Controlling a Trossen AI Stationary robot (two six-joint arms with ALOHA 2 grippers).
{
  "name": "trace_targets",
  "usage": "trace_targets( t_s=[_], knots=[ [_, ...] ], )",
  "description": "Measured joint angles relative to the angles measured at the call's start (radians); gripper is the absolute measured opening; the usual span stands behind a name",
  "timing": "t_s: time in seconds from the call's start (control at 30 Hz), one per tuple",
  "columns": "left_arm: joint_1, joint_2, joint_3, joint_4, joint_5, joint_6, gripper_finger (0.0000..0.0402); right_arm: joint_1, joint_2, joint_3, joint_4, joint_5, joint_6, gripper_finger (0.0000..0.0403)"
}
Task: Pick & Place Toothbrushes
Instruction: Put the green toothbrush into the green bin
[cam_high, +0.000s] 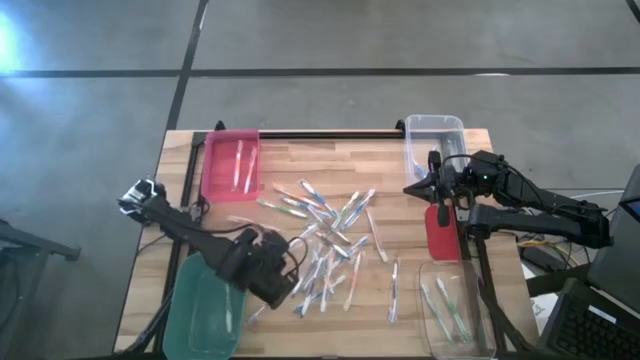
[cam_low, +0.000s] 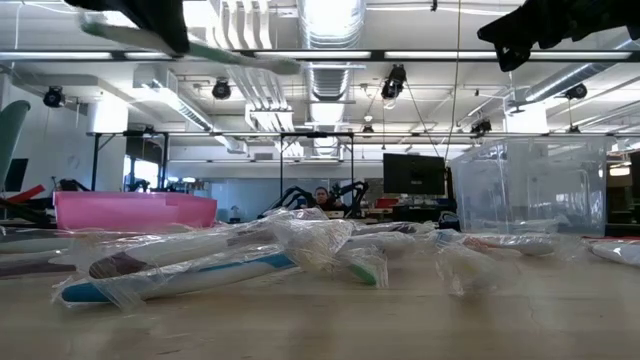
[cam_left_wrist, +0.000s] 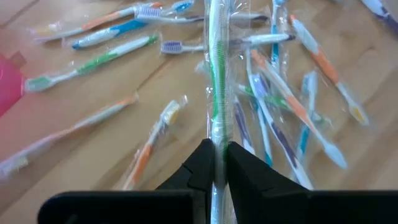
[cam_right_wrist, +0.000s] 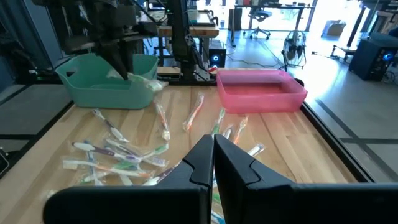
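Roughly midway: the left gripper (cam_left_wrist: 217, 163) pinches a green wrapped toothbrush (cam_left_wrist: 216, 93), lifted near the green bin (cam_high: 205, 305). Most toothbrushes (cam_high: 325, 235) lie loose mid-table, unsorted. A few sit in the clear near bin (cam_high: 455, 315) and far pink bin (cam_high: 230, 165). The right gripper (cam_right_wrist: 213, 158) hovers closed, empty, by the far clear bin (cam_high: 433, 140).

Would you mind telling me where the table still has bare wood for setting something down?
Bare wood lies along the near edge between the green bin and the clear bin, and on the left edge below the pink bin. A strip also runs between the pink bin and the far clear bin. The middle is crowded with loose toothbrushes.
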Motion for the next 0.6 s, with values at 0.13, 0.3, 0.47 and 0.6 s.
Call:
trace_targets(
  t_s=[0.13, 0.3, 0.47, 0.6],
  knots=[
    [-0.055, 0.000, 0.024, -0.049, 0.001, -0.084, 0.0037, 0.000, 0.000, 0.000, 0.000, 0.000, -0.001, 0.0008],
    [-0.125, 0.000, 0.034, -0.083, 0.001, -0.185, 0.0037, 0.000, 0.000, 0.000, 0.000, 0.000, -0.001, 0.0008],
    [-0.196, 0.000, 0.031, -0.105, -0.002, -0.304, 0.0037, 0.000, 0.000, 0.000, 0.000, 0.000, -0.001, 0.0008],
    [-0.264, 0.000, 0.034, -0.123, -0.006, -0.402, 0.0037, 0.000, 0.000, 0.000, 0.000, 0.000, -0.002, 0.0008]
  ],
)
